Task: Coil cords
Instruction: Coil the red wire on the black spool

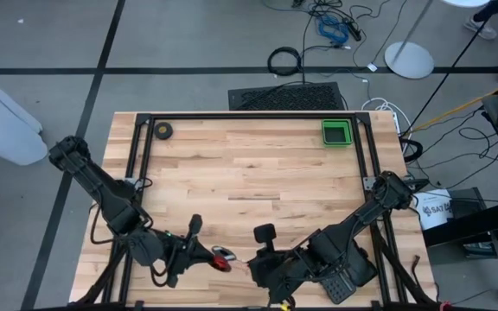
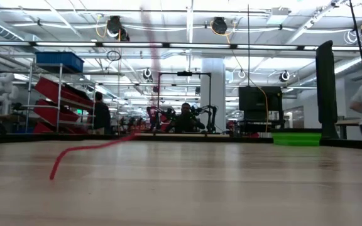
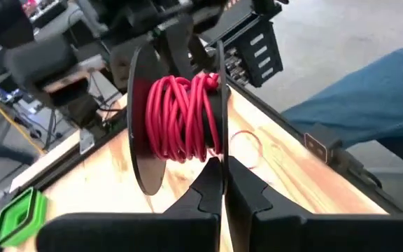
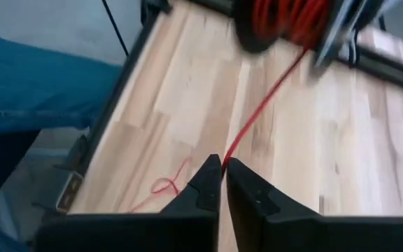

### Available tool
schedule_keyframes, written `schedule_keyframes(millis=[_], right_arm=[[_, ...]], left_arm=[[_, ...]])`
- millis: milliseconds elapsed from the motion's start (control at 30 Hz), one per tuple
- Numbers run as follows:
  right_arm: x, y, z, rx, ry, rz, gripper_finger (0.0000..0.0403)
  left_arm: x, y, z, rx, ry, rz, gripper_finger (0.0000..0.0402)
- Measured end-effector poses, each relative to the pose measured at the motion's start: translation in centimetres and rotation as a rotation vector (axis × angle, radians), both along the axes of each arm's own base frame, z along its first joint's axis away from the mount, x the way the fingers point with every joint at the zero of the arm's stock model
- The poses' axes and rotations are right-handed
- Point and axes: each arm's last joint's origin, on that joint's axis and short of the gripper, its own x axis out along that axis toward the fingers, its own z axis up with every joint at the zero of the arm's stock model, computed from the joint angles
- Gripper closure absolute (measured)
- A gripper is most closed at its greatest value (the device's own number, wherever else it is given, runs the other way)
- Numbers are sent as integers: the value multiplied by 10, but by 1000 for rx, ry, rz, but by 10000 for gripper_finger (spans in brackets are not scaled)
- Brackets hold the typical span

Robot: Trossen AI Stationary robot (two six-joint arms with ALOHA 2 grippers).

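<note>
Lower centre of high view: left gripper (image 1: 207, 257) clamped on black flange of spool carrying the cords (image 3: 180, 115), red wire. Right gripper (image 4: 222, 171) just beside, fingers pinched on the taut red strand. Green tray (image 1: 336, 132) at table's (image 1: 249, 164) upper right.

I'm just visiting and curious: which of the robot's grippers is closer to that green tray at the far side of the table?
Right. The right gripper sits near the table's front edge, more directly in line with the green tray. The left gripper is farther off to the side.
</note>
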Motion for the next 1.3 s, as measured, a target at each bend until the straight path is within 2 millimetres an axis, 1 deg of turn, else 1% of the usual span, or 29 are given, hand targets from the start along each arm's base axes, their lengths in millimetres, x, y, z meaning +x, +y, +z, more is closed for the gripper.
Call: schedule_keyframes(millis=[167, 267, 467, 633, 733, 900, 1000, 1067, 1167, 1300], right_arm=[[3, -8, -8, 14, 34, -51, 365], [9, -14, -22, -3, 52, -68, 349], [24, -34, -56, -1, 57, -114, 323], [41, -47, -71, 69, -25, -91, 308], [48, -52, -80, 106, -108, -96, 302], [49, -64, -114, 136, -151, -117, 300], [49, -77, -132, 162, -183, -154, 300], [52, -87, -139, 173, -241, -170, 300], [54, -98, -143, 206, -351, -184, 300], [50, -105, -153, 210, -379, -188, 293]], left_arm=[[-3, 8, 4, -39, 20, 45, 396], [-6, 13, 6, -54, 31, 77, 396], [-11, 20, 9, -55, 27, 157, 396], [-12, 22, 8, -36, 38, 179, 396], [-12, 22, 8, -35, 34, 188, 396], [-12, 22, 8, -29, 27, 204, 396], [-12, 22, 8, -29, 27, 204, 395], [-12, 22, 8, -29, 27, 204, 395], [-12, 22, 8, -29, 27, 204, 395], [-12, 22, 8, -23, 25, 201, 395]])
